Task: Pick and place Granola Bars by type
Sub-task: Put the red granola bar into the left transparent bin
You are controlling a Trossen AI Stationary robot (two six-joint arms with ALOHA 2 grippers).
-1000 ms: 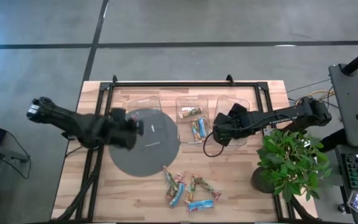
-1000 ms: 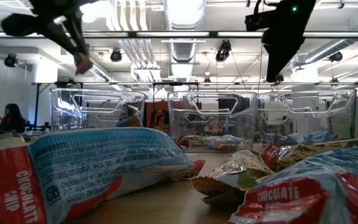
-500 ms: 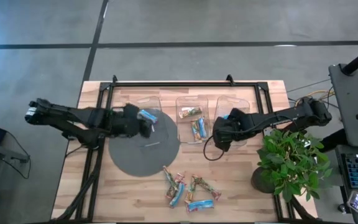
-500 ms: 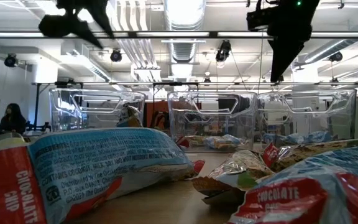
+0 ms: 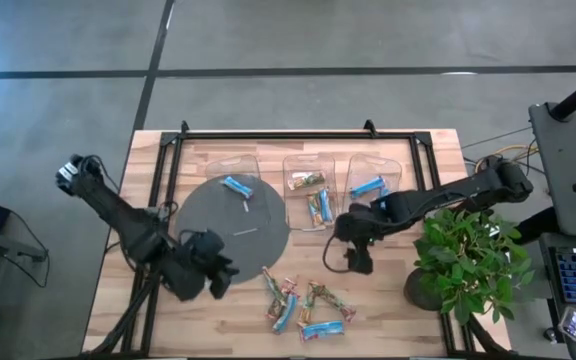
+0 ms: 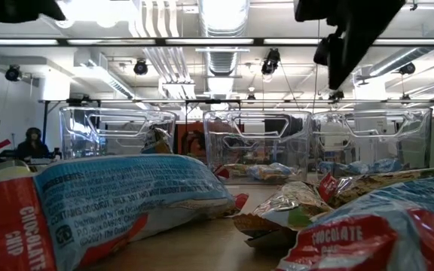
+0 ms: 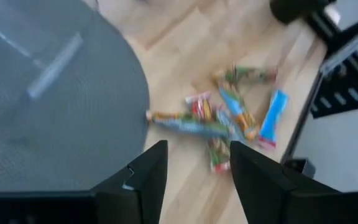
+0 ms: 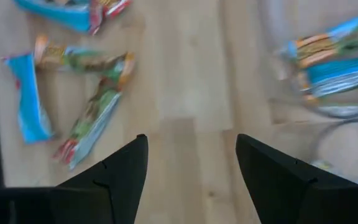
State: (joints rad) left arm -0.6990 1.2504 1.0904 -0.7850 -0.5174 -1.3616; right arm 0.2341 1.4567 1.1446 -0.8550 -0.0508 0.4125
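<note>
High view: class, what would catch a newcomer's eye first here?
Probably the loose pile of bars at the table's front edge, with the left gripper and right gripper both open and empty on either side of it. Next, a blue bar lying in the left bin.

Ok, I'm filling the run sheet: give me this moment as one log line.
left pincer: open, empty | right pincer: open, empty | loose wrapped granola bars: front of wooden table | blue wrapped bar: left clear bin

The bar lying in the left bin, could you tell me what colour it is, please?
Bright blue bar, clearest in the high view.
</note>
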